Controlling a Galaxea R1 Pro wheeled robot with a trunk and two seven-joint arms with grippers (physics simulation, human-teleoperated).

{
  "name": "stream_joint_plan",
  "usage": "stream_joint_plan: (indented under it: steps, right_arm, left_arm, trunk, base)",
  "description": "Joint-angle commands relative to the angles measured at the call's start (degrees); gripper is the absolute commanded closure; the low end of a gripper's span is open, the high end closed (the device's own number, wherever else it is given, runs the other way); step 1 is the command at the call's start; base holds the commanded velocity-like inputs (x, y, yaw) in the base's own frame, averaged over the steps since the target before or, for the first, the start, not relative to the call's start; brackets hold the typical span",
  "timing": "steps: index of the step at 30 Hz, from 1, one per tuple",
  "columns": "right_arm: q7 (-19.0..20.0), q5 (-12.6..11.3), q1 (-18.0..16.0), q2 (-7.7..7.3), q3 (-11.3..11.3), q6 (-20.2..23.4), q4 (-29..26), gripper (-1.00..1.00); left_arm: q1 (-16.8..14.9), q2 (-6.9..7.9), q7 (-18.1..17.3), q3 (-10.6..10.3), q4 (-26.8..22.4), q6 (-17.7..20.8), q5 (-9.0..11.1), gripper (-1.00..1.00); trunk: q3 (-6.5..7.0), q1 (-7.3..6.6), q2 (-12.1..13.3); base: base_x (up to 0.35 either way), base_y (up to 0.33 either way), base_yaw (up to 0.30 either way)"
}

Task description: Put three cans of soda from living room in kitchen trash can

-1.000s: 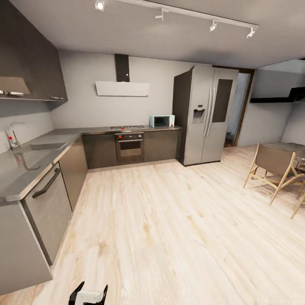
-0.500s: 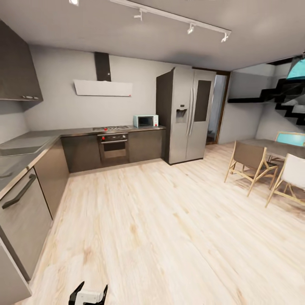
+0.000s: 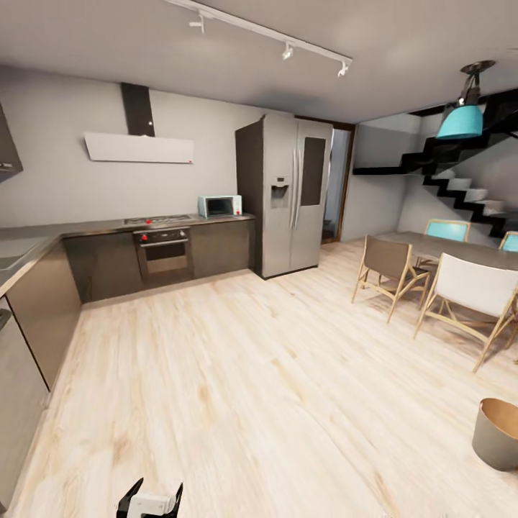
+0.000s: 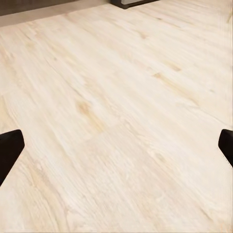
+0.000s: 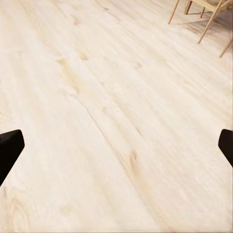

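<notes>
- The camera has swung right across the kitchen: the faucet has slid out of the head view, and the staircase and teal pendant lamp have come in.
- Here's the payoff: the grey, tan-lined round trash can now shows on the pale wood floor, near the white-backed wooden chair.
- No soda cans to be seen, so fetching looks still ahead.
- Left gripper and right gripper: fingers spread wide, holding nothing.
- No legible writing anywhere; the steel fridge carries no readable brand.
</notes>
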Motion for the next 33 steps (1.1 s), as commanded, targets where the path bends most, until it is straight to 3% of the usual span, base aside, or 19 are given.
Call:
stream_joint_plan:
  steps: [1, 33]
  right_arm:
    - [0.0, 0.0, 0.0, -0.01, 0.0, 0.0, 0.0, -1.00]
    - [0.0, 0.0, 0.0, 0.05, -0.1, -0.2, 0.0, -1.00]
  left_arm:
    - [0.0, 0.00, 0.0, 0.0, 0.0, 0.0, 0.0, -1.00]
    - [0.0, -0.09, 0.0, -0.1, 0.0, 0.0, -0.1, -1.00]
  trunk:
    - [0.00, 0.00, 0.0]
    - [0.00, 0.00, 0.0]
  base:
    - [0.102, 0.000, -0.253]
    - [0.300, 0.000, -0.253]
